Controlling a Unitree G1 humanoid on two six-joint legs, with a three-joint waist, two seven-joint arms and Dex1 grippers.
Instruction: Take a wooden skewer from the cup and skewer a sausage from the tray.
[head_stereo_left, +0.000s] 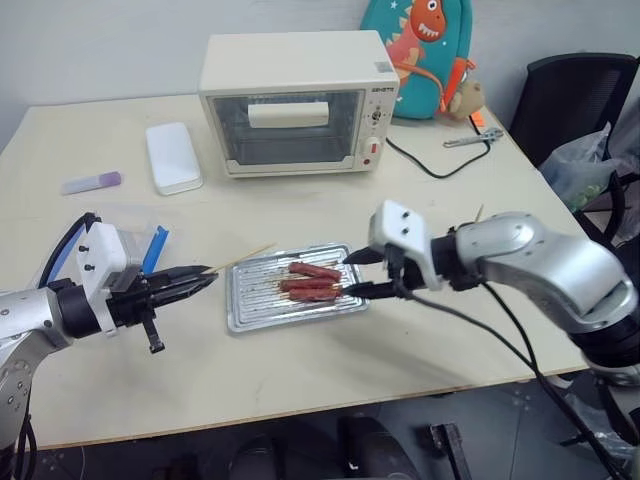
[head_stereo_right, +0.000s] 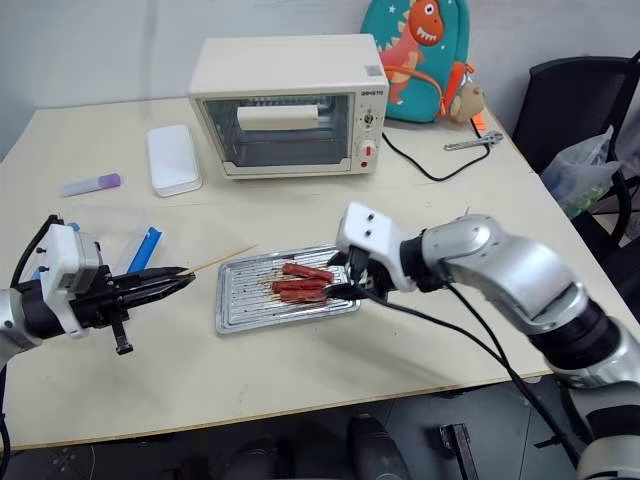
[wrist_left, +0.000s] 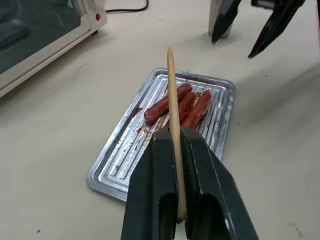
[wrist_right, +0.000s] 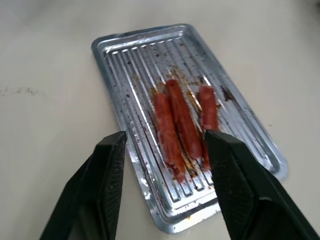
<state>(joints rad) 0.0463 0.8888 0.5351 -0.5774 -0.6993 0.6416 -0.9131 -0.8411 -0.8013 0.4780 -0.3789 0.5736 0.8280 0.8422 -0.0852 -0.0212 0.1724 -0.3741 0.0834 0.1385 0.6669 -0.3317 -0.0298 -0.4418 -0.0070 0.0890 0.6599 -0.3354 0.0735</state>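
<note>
Beside the shiny ribbed silver metal tray (head_stereo_left: 250, 300), left gripper (head_stereo_left: 205, 277) is clamped on a thin pale wooden skewer (wrist_left: 172, 115): pickup done. Right gripper (wrist_right: 165, 145) hovers over the tray, jaws wide and empty, above three reddish-brown sausages (wrist_right: 172, 127); none pierced yet.

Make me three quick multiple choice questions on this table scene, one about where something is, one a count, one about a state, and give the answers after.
1. Where do the sausages lie?
A. in the toaster oven
B. on the silver tray
C. on the bare table

2. How many sausages are there?
A. two
B. three
C. five

3. What is the state of the left tool?
A. shut on the wooden skewer
B. open and empty
C. shut on a sausage

Answers:
1. B, they rest side by side on the tray's ribbed base.
2. B, the right wrist view shows three reddish-brown sausages.
3. A, its black fingers clamp the skewer, whose point juts out toward the tray.
</note>
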